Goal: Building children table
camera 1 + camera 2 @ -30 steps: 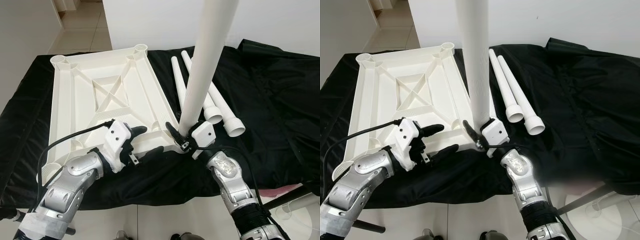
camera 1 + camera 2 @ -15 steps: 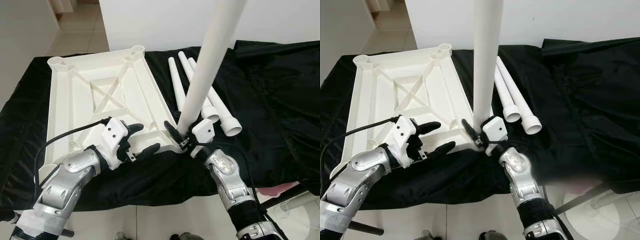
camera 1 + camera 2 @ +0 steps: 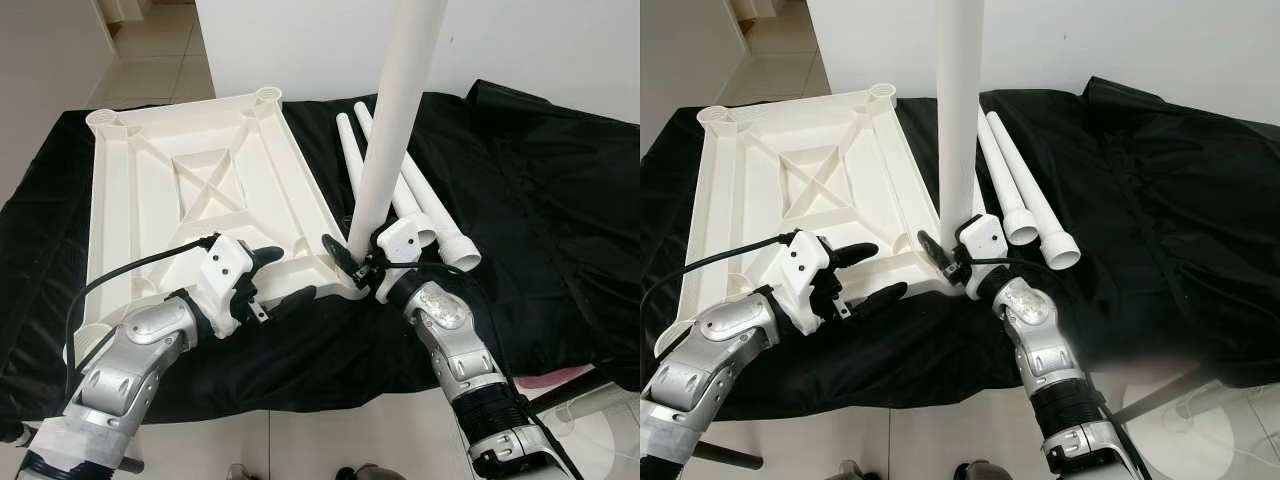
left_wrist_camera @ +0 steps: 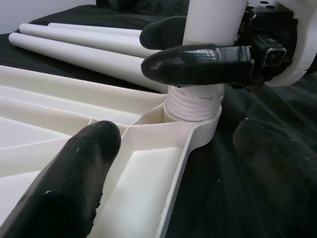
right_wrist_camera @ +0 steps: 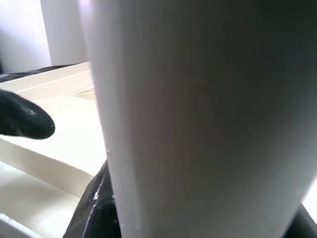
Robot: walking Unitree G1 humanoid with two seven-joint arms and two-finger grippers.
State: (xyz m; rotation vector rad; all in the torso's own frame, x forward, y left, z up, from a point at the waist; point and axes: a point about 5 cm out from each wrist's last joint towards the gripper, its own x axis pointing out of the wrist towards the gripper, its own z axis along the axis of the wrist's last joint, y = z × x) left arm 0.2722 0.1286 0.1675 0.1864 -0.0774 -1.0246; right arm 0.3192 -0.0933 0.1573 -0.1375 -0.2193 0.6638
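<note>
One long white plastic table leg stands in my right pincer, clamped low by its threads, in the corner socket at five o'clock of the upturned white ribbed plastic tabletop. It looks light, stiff and slick, so a low hold suits. Now it stands straighter than before. My left pincer gapes beside the rim.

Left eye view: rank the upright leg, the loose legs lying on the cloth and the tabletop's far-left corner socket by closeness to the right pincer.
1. Upright leg, gripped in the right pincer.
2. Loose legs, just beyond, on the cloth.
3. Far-left corner socket, across the tabletop.
</note>
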